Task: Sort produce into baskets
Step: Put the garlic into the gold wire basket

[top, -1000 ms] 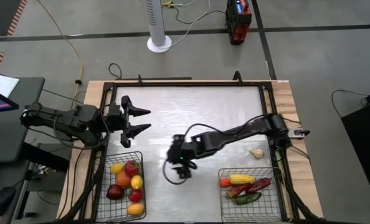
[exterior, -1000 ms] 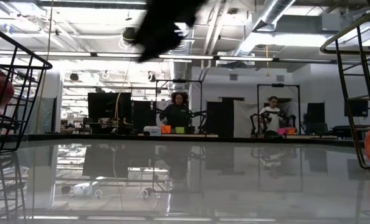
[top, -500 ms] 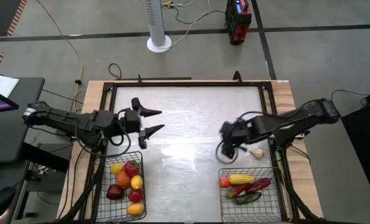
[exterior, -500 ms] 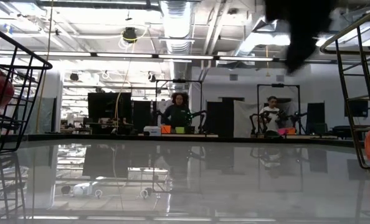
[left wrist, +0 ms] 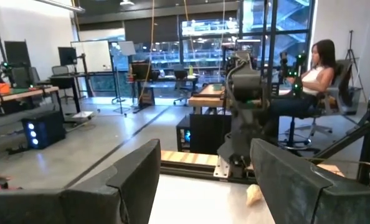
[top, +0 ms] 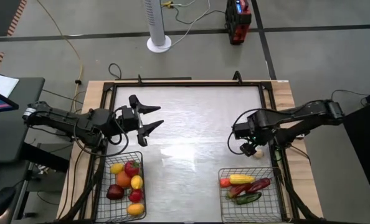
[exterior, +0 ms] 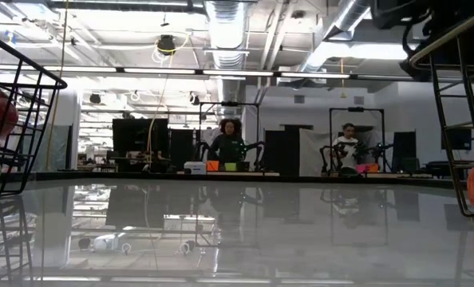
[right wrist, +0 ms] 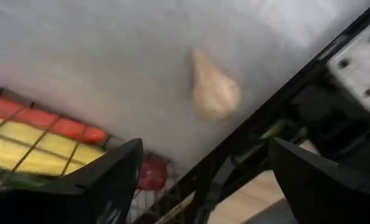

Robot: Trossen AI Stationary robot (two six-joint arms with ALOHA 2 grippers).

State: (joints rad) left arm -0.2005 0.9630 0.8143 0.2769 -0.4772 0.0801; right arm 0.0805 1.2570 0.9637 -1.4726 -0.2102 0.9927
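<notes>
From overhead I see my right claw [top: 250, 149] hanging over the right side of the silver counter [top: 191, 118], fingers spread apart and empty. It sits just above a whitish garlic bulb [top: 257, 153], which lies loose on the counter near the right edge. My right wrist camera shows the bulb [right wrist: 213, 92] lying between the two dark fingers [right wrist: 107, 177], not touched by either.

Just in front of the bulb stands the right wire basket [top: 275, 202], holding elongated pieces: a yellow corn cob [top: 241, 179], red and green vegetables.

My left claw [top: 149, 117] waits over the left side of the counter, fingers wide apart, holding nothing. The left wire basket [top: 101, 202] below it holds round fruits in red, orange and yellow.
</notes>
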